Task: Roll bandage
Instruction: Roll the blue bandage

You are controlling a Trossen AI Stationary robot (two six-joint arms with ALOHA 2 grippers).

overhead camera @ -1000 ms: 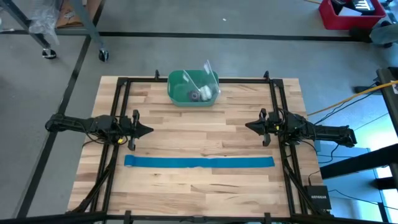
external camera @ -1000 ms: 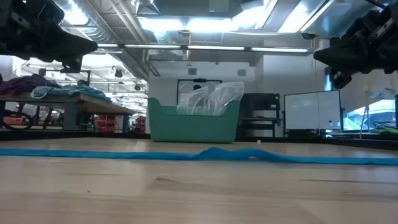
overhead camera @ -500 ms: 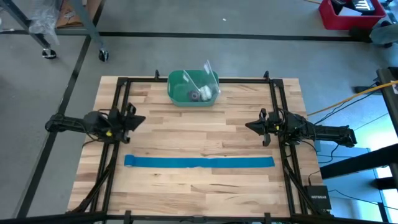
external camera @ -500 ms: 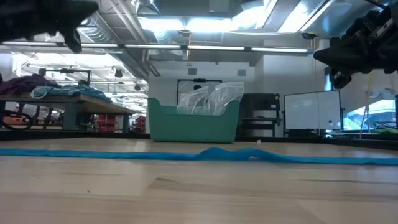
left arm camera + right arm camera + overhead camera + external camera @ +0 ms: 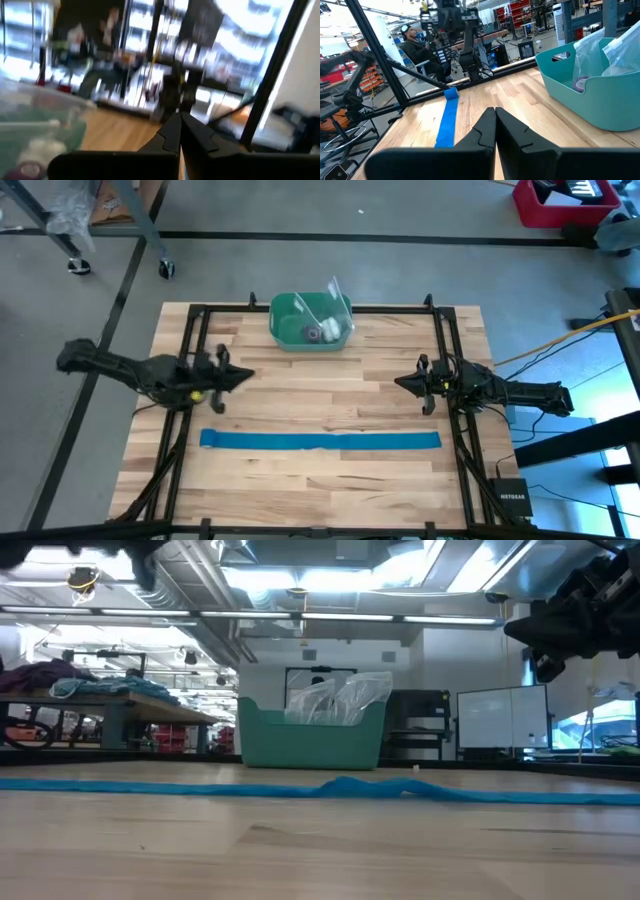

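Observation:
The bandage [image 5: 320, 440] is a long bright blue strip lying flat on the wooden table, stretched left to right near the front; it also shows in the low view [image 5: 340, 788] and the right wrist view [image 5: 449, 120]. My left gripper [image 5: 248, 376] hovers shut above the table's left side, on the far side of the strip's left end, its fingers [image 5: 181, 125] meeting at a point. My right gripper [image 5: 399, 383] stays shut at the right side, level, on the far side of the strip's right end [image 5: 495, 114]. Neither touches the bandage.
A green plastic bin [image 5: 312, 320] holding clear bags and small items stands at the table's far middle [image 5: 310, 735]. Black frame rails [image 5: 190, 340] run along the table's left, right and far sides. A person [image 5: 412, 42] sits beyond the table's left edge.
My left gripper has risen, its fingers now out of the top of the low view, swung a little toward the far edge and reached out toward the table's middle, rolling somewhat. It stays shut. The bandage and the right arm have kept still.

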